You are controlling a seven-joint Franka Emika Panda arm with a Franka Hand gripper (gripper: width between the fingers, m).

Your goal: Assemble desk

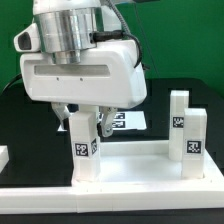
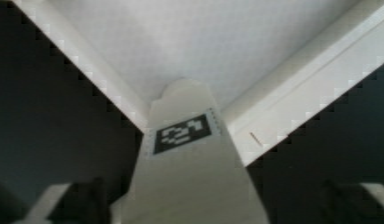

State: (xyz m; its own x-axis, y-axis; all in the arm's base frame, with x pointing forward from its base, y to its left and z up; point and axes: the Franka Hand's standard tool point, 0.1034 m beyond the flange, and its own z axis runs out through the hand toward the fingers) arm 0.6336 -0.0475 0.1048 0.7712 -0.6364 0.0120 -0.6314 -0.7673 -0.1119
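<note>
White boxy hand [image 1: 84,118] under a ribbed silver cylinder, with seemingly 2 pale fingers.

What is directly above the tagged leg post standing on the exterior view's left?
The pincer hangs right over that leg post, fingers straddling its top. Whether they touch it cannot be seen; the arm's body covers the area behind.

Exterior view: low, close, roughly level with table, facing arm head-on; gripper [image 1: 88,118] fills upper frame, tabletop [image 1: 140,170] across foreground.

Wrist view: looks down past fingers [image 2: 47,205], very close to leg [image 2: 184,160]; tabletop [image 2: 189,45] behind.

Shared: leg [image 1: 85,145] under gripper with its tag [image 2: 184,133], plus adjoining tabletop.
</note>
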